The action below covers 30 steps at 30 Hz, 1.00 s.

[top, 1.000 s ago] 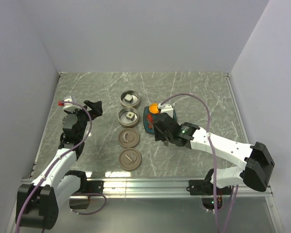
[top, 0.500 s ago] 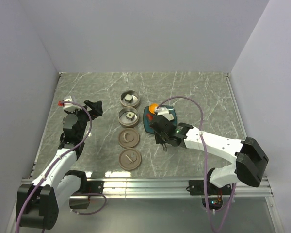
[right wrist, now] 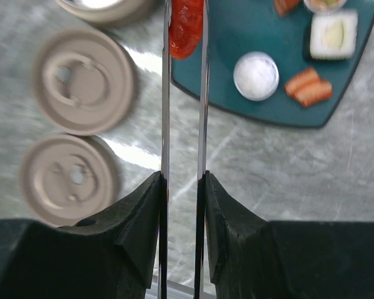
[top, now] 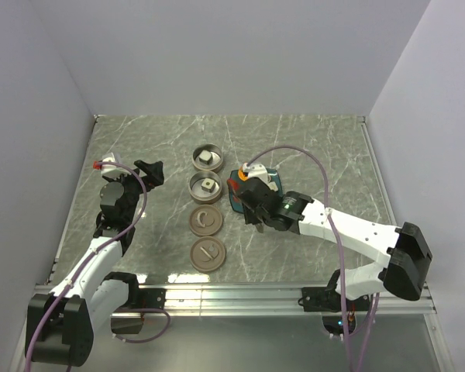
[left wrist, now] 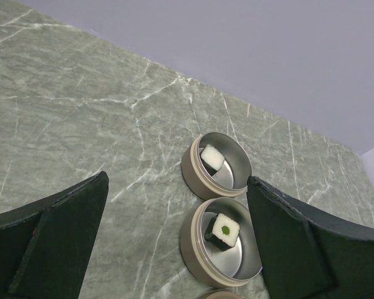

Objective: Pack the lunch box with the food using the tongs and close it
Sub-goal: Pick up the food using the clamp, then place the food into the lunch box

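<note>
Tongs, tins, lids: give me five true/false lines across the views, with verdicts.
1. The right tool clamps the tongs. True.
2. A red piece sits between the tongs' tips. True.
3. The far tin is empty. False: it holds a white cube.
4. The near lid covers a tin. False: it lies on the table, off the tins.
5. The left tool is shut. False: it is wide open, with nothing in it.
</note>
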{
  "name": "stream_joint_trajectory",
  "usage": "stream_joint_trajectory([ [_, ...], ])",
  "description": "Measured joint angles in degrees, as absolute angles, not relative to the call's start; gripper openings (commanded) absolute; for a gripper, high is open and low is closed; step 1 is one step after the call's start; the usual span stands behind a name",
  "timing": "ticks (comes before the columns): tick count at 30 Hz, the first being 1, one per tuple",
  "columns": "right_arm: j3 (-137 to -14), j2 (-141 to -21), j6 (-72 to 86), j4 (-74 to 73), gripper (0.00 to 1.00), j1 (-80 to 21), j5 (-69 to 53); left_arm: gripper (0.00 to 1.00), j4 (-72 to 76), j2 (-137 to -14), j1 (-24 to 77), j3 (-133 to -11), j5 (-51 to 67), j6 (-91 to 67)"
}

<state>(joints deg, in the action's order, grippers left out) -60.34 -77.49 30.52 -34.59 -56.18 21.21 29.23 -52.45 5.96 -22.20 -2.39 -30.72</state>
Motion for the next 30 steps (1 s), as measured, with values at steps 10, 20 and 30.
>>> stream_joint_trajectory([
  [10,-75.0,-83.0,24.4,-34.7,0.22,-56.4,22.5,0.99,29.2,-53.1,6.0,-22.2,-2.4,-30.7],
  [20,-88.3,-98.2,17.4,-33.3,0.22,-51.4,19.1,1.00,29.3,-53.2,5.8,-22.2,-2.4,-30.7],
  [30,-93.6,-106.4,13.3,-32.9,0.22,-44.9,14.5,0.99,29.3,-54.3,5.8,-22.2,-2.3,-30.7],
])
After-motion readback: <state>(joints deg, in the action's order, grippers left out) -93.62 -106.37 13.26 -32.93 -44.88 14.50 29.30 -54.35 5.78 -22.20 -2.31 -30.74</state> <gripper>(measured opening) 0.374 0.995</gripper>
